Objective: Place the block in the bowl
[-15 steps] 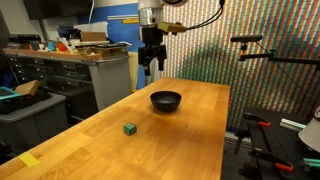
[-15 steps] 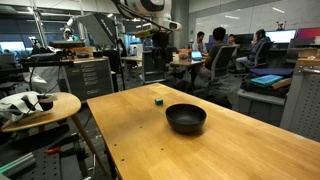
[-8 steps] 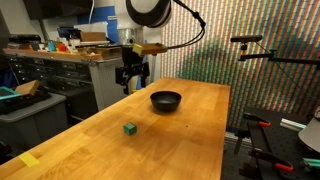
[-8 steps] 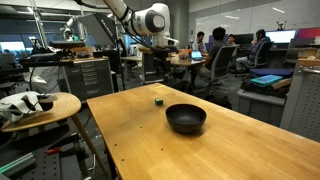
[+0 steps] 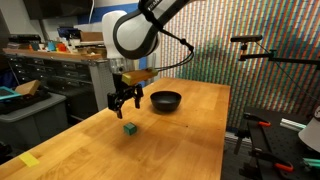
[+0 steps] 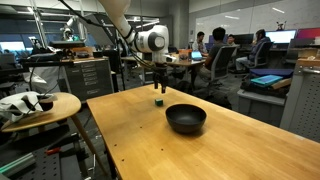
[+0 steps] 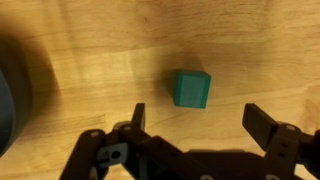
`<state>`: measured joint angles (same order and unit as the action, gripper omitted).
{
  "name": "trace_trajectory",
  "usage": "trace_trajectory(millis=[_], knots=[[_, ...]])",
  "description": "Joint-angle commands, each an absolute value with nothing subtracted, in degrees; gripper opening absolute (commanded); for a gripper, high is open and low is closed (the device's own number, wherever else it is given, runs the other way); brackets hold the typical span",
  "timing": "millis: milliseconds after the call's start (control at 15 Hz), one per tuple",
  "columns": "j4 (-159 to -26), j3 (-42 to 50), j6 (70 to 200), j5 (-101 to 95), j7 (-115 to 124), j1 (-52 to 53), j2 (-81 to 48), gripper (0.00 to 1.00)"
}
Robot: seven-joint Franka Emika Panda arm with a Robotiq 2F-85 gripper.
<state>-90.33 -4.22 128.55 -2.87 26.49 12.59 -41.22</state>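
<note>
The small green block [image 5: 130, 129] sits on the wooden table, apart from the black bowl [image 5: 166, 100]. Both also show in an exterior view, block [image 6: 159, 101] and bowl [image 6: 186, 118]. My gripper [image 5: 123, 104] hangs open just above the block, its fingers spread and empty. In the wrist view the block [image 7: 191, 88] lies on the wood just beyond the gap between my open fingers [image 7: 197, 118]. The bowl's dark rim [image 7: 8, 100] shows at the left edge of the wrist view.
The wooden table [image 5: 170, 140] has a yellow tape patch [image 5: 29, 159] at its near corner. Cabinets with clutter [image 5: 60, 65] stand behind the table. A round side table [image 6: 40, 108] stands beside it, and people sit at desks [image 6: 215, 55] in the background.
My arm has swung away from above the bowl and come down over the green block. The gripper has stayed open. Block and bowl have not moved.
</note>
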Motion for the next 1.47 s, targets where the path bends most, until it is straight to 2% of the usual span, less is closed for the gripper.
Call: trace_trajectory(millis=[0,267,333,400,467,733,933,1400], knots=[[-85.2,-3.2,127.6,-1.6,25.5,14.3,-46.4,1.0],[-83.0,-3.3,127.4,-1.4,25.0,14.7,-49.7,0.99],[-82.7,-3.1,127.7,-1.6,25.0,14.8,-50.0,0.75],[-82.5,-2.9,127.9,-1.7,25.2,15.0,-50.2,0.74],[-82.5,-2.8,128.1,-1.7,25.3,15.0,-50.1,0.69],[-82.8,-2.5,128.4,-1.5,25.3,14.6,-48.8,0.36],[-83.6,-2.0,128.5,-1.3,25.3,14.1,-48.0,0.17],[-86.6,-1.4,129.1,-0.9,24.9,13.1,-45.1,0.17]])
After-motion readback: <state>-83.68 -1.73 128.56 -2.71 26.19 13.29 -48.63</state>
